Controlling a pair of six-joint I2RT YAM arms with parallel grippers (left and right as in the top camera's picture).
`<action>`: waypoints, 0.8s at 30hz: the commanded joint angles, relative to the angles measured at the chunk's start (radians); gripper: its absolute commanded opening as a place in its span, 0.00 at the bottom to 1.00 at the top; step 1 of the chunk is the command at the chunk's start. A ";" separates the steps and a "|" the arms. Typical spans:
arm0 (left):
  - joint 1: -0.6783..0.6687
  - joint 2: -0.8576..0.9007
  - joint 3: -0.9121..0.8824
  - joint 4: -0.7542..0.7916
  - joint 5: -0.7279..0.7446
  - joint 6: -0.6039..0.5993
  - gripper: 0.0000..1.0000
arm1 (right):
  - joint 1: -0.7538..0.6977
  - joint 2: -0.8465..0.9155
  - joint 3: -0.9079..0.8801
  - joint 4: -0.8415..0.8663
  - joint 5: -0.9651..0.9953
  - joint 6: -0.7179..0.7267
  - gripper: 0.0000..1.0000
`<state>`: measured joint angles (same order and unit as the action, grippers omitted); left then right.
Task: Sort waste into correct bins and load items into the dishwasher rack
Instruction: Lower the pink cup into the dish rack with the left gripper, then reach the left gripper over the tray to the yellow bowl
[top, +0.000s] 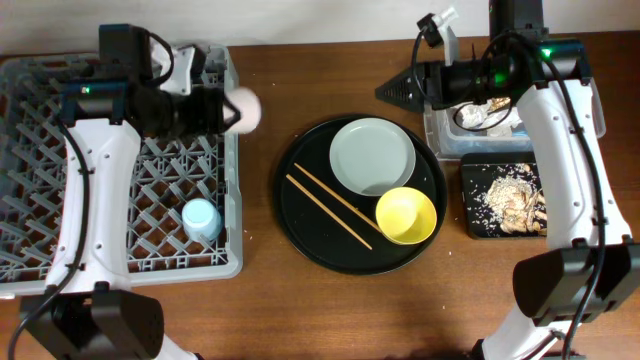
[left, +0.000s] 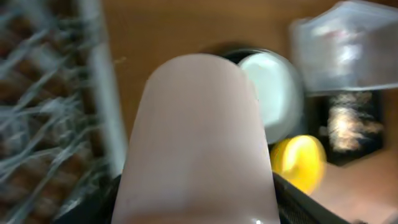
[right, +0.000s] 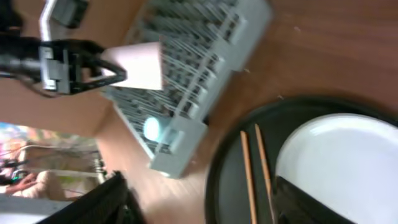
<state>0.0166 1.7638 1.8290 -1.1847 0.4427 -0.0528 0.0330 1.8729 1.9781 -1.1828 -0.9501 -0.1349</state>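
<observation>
My left gripper (top: 218, 108) is shut on the pink cup (top: 244, 108), held on its side at the right rim of the grey dishwasher rack (top: 40, 170). The cup fills the left wrist view (left: 199, 137). A blue cup (top: 201, 218) stands in the rack. My right gripper (top: 395, 92) is open and empty above the table, by the clear tub (top: 440, 135). The pale plate (top: 372, 155), yellow bowl (top: 406, 215) and two chopsticks (top: 330, 207) lie on the round black tray (top: 300, 225). The shallow black tray (top: 470, 205) holds beige food scraps (top: 510, 195).
White crumpled waste (top: 472, 117) lies in the clear tub under my right arm. The right wrist view shows the rack (right: 186, 74), the pink cup (right: 140, 65), the chopsticks (right: 249, 174) and the plate (right: 336, 162). Bare wooden table lies between rack and round tray.
</observation>
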 joint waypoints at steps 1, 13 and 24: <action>0.003 0.003 0.008 -0.095 -0.286 0.001 0.66 | 0.014 -0.008 0.004 -0.019 0.110 -0.023 0.82; 0.003 0.159 -0.063 -0.074 -0.465 0.001 0.67 | 0.014 -0.008 0.004 -0.063 0.117 -0.023 0.84; 0.003 0.198 -0.019 -0.082 -0.389 -0.003 0.99 | 0.014 -0.008 0.004 -0.075 0.121 -0.014 0.98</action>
<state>0.0166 1.9640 1.7687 -1.2598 -0.0006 -0.0521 0.0418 1.8729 1.9781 -1.2526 -0.8349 -0.1413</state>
